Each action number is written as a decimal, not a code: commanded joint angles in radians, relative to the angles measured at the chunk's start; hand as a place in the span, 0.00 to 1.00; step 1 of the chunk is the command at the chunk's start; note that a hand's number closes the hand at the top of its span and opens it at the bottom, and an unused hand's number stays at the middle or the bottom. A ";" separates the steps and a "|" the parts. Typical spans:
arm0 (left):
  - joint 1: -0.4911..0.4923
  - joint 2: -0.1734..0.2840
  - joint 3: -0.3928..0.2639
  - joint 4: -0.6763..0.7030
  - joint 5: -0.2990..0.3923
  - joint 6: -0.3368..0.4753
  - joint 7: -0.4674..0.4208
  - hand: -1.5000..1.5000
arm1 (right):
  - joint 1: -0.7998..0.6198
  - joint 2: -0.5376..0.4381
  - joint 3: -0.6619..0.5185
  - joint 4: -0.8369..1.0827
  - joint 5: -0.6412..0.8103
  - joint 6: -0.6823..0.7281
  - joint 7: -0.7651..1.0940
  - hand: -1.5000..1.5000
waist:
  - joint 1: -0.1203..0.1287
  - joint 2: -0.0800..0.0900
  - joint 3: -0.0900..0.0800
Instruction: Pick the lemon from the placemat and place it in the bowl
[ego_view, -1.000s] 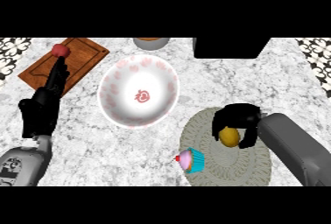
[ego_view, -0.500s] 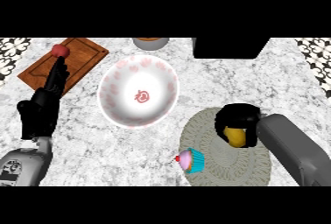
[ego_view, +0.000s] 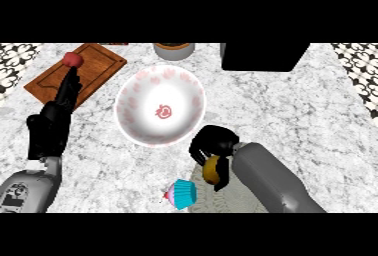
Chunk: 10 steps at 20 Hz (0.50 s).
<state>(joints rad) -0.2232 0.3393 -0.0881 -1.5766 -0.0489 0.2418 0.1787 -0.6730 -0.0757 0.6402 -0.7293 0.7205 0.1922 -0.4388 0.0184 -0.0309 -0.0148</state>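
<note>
The yellow lemon (ego_view: 215, 169) is held in my right hand (ego_view: 210, 146), whose black fingers curl round it and hide most of it. The hand hangs over the left edge of the grey round placemat (ego_view: 221, 200), close to the lower right rim of the white bowl (ego_view: 160, 105), which has pink markings and a red figure at its bottom. My left hand (ego_view: 53, 120) rests open at the left, fingers pointing up toward the wooden board.
A pink and turquoise cupcake (ego_view: 181, 194) lies on its side at the placemat's left edge, just below the right hand. A wooden cutting board (ego_view: 92, 70) with a red fruit (ego_view: 72, 59) lies at the back left. A black appliance (ego_view: 264, 56) and a small pot (ego_view: 174, 49) stand at the back.
My right hand has moved left with the lemon, from the middle of the placemat to its left edge near the bowl. The view has shifted too. The left hand stays still.
</note>
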 joint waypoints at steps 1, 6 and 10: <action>-0.008 -0.002 -0.011 0.003 0.002 -0.013 0.002 0.50 | 0.024 0.072 -0.028 -0.058 -0.063 -0.080 0.206 1.00 | 0.025 0.001 0.015; -0.014 -0.013 -0.021 0.005 0.006 -0.018 -0.002 0.50 | 0.032 0.075 -0.069 -0.196 -0.183 -0.251 0.376 1.00 | 0.059 -0.003 0.019; -0.013 -0.020 -0.026 0.018 0.008 -0.022 -0.008 0.50 | 0.015 0.075 -0.070 -0.293 -0.232 -0.425 0.538 1.00 | 0.072 -0.002 0.016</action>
<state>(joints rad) -0.2349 0.3242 -0.1099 -1.5662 -0.0433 0.2246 0.1765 -0.6488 -0.0072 0.5778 -0.9407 0.5379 -0.0950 -0.0419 0.0733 -0.0323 0.0016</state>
